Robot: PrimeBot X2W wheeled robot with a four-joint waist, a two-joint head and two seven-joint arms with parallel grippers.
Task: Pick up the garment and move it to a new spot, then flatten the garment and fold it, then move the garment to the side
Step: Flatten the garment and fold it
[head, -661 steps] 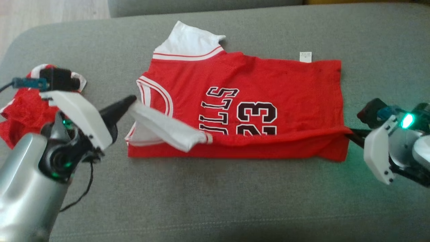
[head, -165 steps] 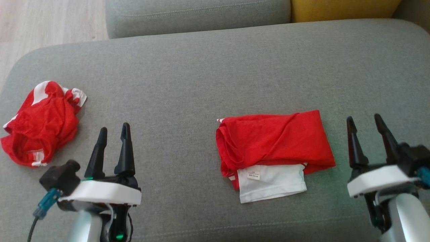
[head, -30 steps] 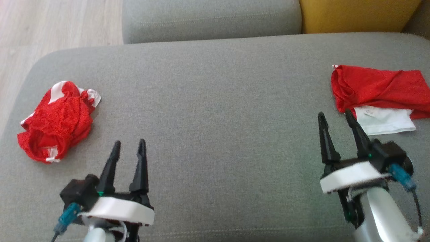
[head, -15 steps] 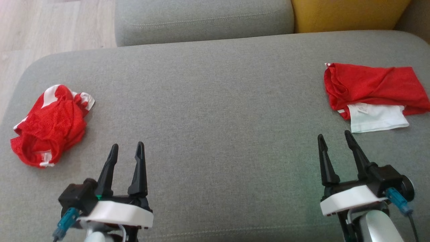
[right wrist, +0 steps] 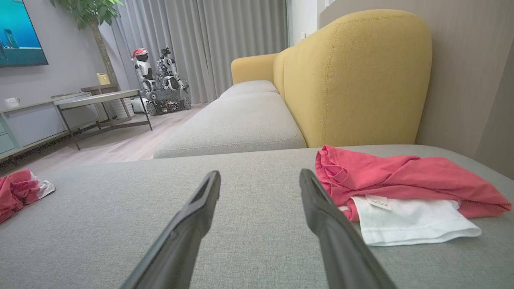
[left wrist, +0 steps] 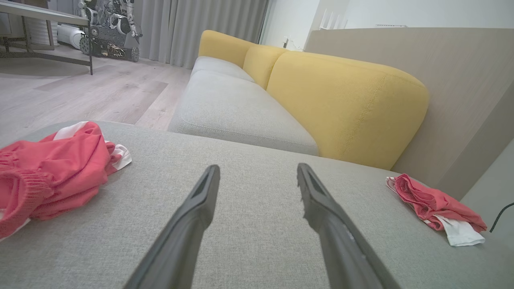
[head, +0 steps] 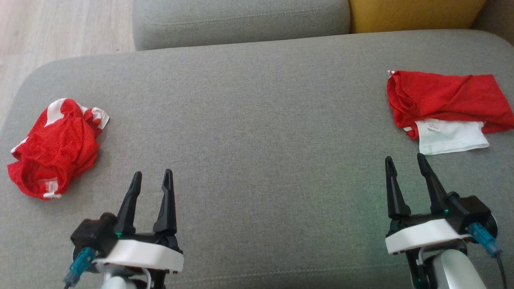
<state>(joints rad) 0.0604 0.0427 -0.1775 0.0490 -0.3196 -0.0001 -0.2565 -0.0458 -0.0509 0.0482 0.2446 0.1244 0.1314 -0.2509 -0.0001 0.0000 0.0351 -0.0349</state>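
The folded garment (head: 443, 105), red with a white sleeve and label sticking out beneath, lies at the right side of the grey cushion (head: 257, 120); it also lies at the far right in the left wrist view (left wrist: 435, 204) and just right of my fingers in the right wrist view (right wrist: 401, 186). My right gripper (head: 404, 163) is open, empty, a short way in front of the garment. My left gripper (head: 151, 176) is open and empty near the front left. A second garment (head: 54, 146), red and crumpled, lies at the far left (left wrist: 48, 172) (right wrist: 18, 192).
A yellow sofa back (left wrist: 341, 108) (right wrist: 353, 76) and another grey seat cushion (head: 241, 18) lie beyond. Wooden floor (head: 60, 24) shows at the upper left past the cushion's rounded edge. A table and another robot (right wrist: 160, 84) stand far off.
Since one second ago my right gripper has shifted slightly to the right, still just in front of the folded garment, which stays put. The head camera shifted slightly. My left gripper is still.
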